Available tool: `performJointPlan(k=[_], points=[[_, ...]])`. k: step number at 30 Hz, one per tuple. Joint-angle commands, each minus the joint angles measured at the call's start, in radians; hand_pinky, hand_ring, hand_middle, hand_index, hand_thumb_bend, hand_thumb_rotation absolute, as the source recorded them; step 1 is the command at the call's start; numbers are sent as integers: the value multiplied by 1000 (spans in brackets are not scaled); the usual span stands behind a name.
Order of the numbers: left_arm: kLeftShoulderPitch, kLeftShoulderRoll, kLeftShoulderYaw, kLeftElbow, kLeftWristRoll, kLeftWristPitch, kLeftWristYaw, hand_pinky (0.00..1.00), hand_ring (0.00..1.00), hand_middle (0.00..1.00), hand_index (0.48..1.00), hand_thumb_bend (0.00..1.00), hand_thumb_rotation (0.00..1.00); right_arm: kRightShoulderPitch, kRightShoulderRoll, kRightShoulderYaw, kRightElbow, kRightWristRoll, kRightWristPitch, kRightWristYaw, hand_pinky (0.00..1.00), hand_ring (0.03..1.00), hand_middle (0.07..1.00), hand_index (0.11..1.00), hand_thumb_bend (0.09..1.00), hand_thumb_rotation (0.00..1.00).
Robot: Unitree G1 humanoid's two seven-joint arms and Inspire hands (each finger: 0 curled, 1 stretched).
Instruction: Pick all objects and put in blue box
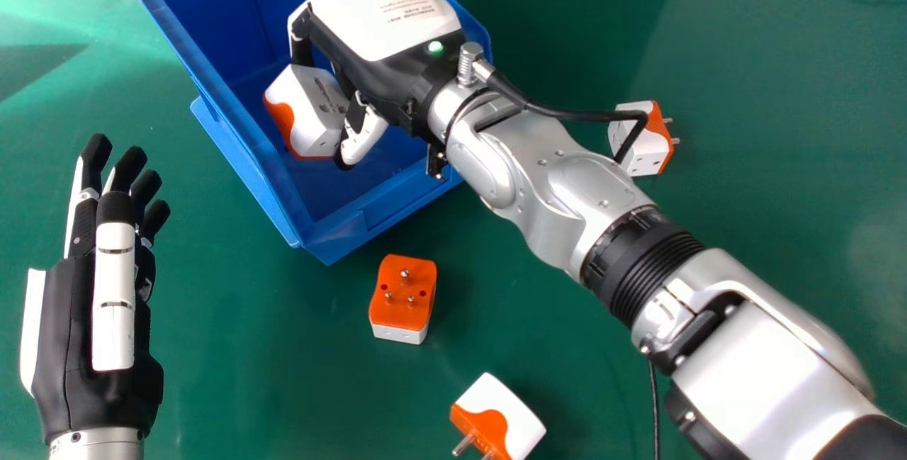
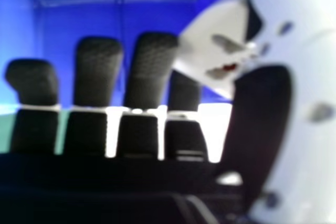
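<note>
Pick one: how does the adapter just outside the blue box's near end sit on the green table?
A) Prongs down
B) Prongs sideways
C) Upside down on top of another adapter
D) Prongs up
D, since that adapter lies with its orange side on top and three metal prongs sticking up.

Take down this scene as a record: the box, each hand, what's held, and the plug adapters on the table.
container: blue box
right hand: in the box
held: white-and-orange adapter
left hand: open, idle, at head view's left
on table: prongs-up adapter; nearest adapter; adapter beyond right forearm
</note>
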Motion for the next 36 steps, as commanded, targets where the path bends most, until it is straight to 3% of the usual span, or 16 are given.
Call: performJointPlan(k=[1, 8, 15, 22, 36], points=[[11, -3, -4, -28, 3, -17, 3, 941, 942, 949, 968, 513, 863, -60, 12, 5, 7, 8, -5, -23, 207, 278, 408, 506, 509, 25], [15, -10, -10, -33, 4, -13, 14, 934, 935, 942, 962, 507, 857, -79, 23, 31, 59, 4, 0, -16, 192, 262, 411, 514, 509, 10], [24, -15, -17, -45, 17, -13, 31, 931, 933, 941, 962, 508, 864, -83, 31, 53, 101, 3, -1, -25, 196, 271, 423, 517, 510, 4], [21, -12, -14, -29, 9, -27, 24, 927, 932, 940, 965, 503, 876, -69, 28, 63, 115, 9, -1, -24, 174, 241, 406, 513, 509, 1], [22, -12, -14, -28, 12, -31, 22, 940, 939, 949, 976, 503, 894, -63, 30, 80, 134, 6, 19, -26, 205, 282, 429, 516, 512, 0]])
